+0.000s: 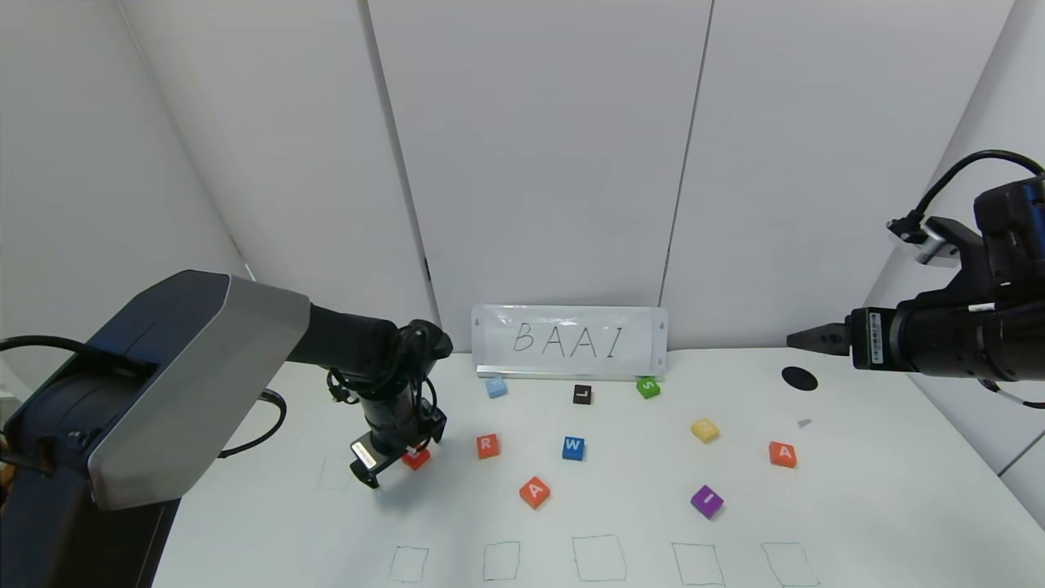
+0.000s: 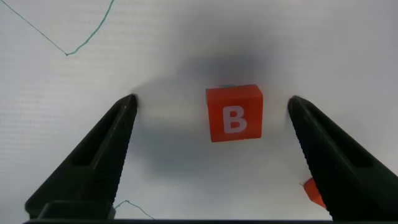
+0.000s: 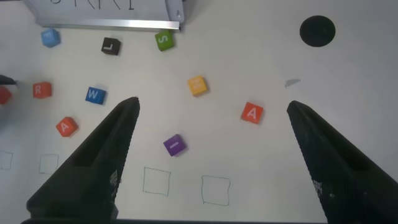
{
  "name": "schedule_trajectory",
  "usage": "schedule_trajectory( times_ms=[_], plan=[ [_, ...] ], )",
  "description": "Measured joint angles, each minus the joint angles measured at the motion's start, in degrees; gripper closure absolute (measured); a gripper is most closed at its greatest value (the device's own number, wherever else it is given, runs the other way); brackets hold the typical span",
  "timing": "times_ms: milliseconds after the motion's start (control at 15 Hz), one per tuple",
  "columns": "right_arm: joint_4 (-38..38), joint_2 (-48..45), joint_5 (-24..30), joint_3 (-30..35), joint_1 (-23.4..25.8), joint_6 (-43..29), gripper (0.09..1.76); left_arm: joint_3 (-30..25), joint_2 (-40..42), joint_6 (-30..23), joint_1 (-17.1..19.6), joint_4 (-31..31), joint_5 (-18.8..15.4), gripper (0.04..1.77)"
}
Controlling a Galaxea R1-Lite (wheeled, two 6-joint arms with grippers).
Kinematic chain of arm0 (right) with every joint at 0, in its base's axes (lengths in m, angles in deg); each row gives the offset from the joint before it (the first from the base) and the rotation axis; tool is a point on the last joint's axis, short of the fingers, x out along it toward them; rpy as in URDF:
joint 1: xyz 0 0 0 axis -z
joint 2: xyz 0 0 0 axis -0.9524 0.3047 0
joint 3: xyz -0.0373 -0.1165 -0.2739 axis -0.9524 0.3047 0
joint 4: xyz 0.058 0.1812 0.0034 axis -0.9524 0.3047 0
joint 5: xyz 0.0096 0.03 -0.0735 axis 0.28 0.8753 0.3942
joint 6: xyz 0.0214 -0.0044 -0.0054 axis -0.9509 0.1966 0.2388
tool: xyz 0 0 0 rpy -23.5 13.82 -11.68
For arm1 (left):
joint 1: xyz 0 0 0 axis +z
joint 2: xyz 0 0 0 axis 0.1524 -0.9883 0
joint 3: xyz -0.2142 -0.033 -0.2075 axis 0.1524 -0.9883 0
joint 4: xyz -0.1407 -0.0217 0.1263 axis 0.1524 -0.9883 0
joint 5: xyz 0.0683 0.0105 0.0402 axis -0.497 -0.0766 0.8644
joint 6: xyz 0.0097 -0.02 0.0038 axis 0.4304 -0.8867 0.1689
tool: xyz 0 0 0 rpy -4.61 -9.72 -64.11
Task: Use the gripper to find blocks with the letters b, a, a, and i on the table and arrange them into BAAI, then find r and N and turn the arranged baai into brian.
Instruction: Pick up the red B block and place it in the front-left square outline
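Fingers (image 2: 102, 155) of the left gripper (image 2: 211, 152) spread wide, straddling without touching the small orange-red square B block (image 2: 234, 114) on the white green-marked table (image 1: 882, 506), left of the orange-red R block (image 1: 487, 446); right gripper (image 3: 211, 158) likewise parted, raised far right.

The bench (image 1: 882, 506) carries ten lettered blocks: four orange-red, namely a B (image 2: 234, 114), an R (image 1: 487, 446) and two A's (image 1: 535, 492) (image 1: 782, 454); two blue; and one each purple (image 1: 707, 501), yellow, green and black. Five green squares line its near edge.
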Motion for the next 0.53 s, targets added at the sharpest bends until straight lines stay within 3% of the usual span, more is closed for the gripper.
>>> schedule_trajectory(
  times_ms=[67,333,533],
  plan=[
    [0.01,0.00,0.00,0.00,0.02,0.00,0.14,0.00,-0.05,0.02,-0.01,-0.17,-0.02,0.17],
    [0.00,-0.02,0.00,0.00,0.02,0.00,0.14,0.21,-0.40,-0.02,-0.26,-0.35,-0.06,0.76],
    [-0.02,-0.09,0.00,-0.05,0.11,0.01,0.14,0.41,-0.74,0.11,-0.52,-0.39,-0.04,1.05]
  ],
)
